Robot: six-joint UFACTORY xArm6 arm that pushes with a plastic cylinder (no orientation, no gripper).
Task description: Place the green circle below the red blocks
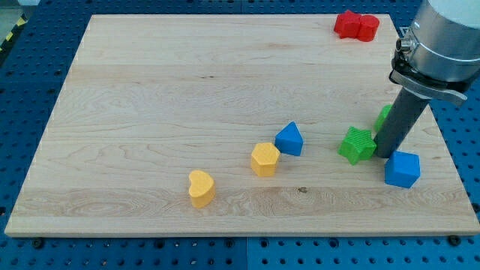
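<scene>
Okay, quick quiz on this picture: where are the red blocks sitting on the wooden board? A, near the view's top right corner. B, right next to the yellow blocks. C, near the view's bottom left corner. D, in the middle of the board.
A: the red blocks lie together close to the board's top right corner in the view, far from the yellow blocks and from my tip.

Robotics lab: wooden board (187, 90) on blue perforated bench (30, 67), industrial arm (439, 37).

Wooden board (187, 82) on blue pegboard table (30, 90). Yellow heart (201, 187) near bottom; yellow hexagon (265, 159) touching blue triangle (289, 139). Green star (357, 145) and blue cube (403, 169) at right.
</scene>
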